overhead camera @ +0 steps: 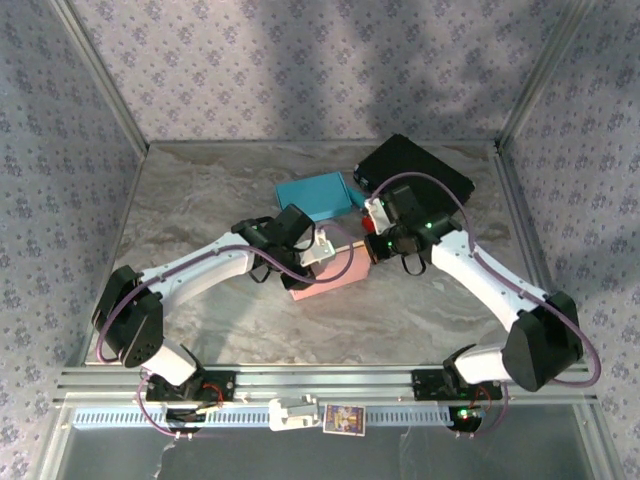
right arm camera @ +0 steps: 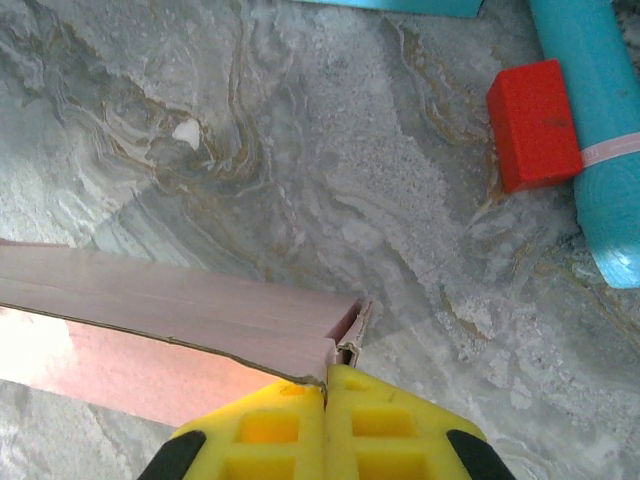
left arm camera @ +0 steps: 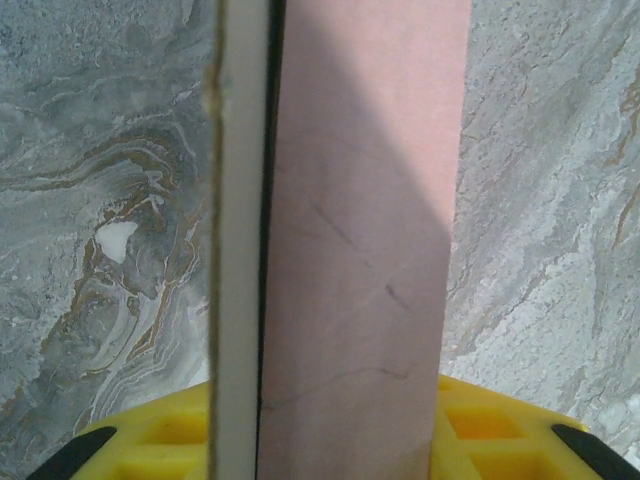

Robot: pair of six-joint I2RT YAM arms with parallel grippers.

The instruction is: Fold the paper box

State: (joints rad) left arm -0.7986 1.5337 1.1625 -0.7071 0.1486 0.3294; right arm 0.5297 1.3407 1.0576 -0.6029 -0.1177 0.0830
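The pink paper box (overhead camera: 332,275) lies on the marble table (overhead camera: 200,200) at the centre, between both arms. My left gripper (overhead camera: 322,243) comes at it from the left. In the left wrist view its yellow fingers (left arm camera: 150,438) stand on either side of a pink panel (left arm camera: 360,250) and a white cardboard edge (left arm camera: 238,250), but the left gripper (left arm camera: 320,410) is not yet shut on the box. My right gripper (overhead camera: 372,244) is shut. In the right wrist view the right gripper (right arm camera: 327,375) pinches the torn corner of the box's top flap (right arm camera: 200,315) in the seam between its fingers.
A teal box (overhead camera: 318,196) sits just behind the grippers, and a black box (overhead camera: 415,170) lies at the back right. A red block (right arm camera: 533,122) and a teal roll (right arm camera: 590,130) rest beyond the right gripper. Metal frame posts stand at the table's corners.
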